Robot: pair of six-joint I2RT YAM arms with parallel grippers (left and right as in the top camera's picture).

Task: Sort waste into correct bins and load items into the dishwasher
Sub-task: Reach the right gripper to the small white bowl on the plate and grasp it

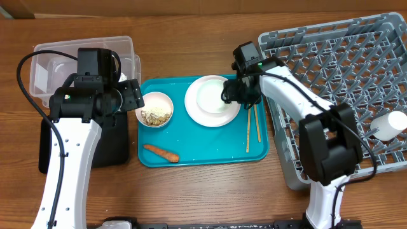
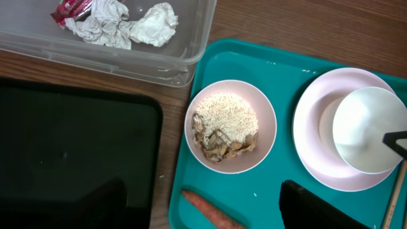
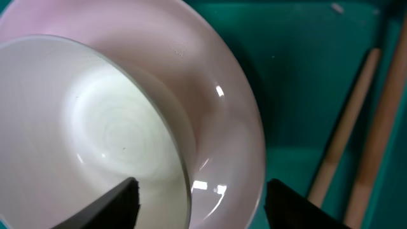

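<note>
On the teal tray, a white plate [image 1: 198, 115] carries a small empty white bowl [image 1: 212, 95]. My right gripper [image 1: 238, 94] is open and straddles their right rims. One finger [image 3: 121, 202] is inside the bowl [image 3: 95, 127] and the other finger [image 3: 299, 207] is outside the plate [image 3: 229, 108]. Beside it lie the chopsticks [image 1: 252, 127]. A second bowl [image 2: 230, 126] holds beige food scraps, and a carrot piece [image 2: 213, 210] lies below it. My left gripper [image 2: 203, 207] hangs open above the tray's left edge. White tissue [image 2: 127, 25] and a red wrapper [image 2: 70, 7] lie in the clear tub [image 1: 44, 57].
The black tray [image 1: 114, 149] sits under my left arm, in front of the clear tub. The grey dish rack [image 1: 343, 76] fills the right side, with a white cup [image 1: 389, 124] at its right edge. The teal tray [image 1: 203, 149] lies between the bins and the rack.
</note>
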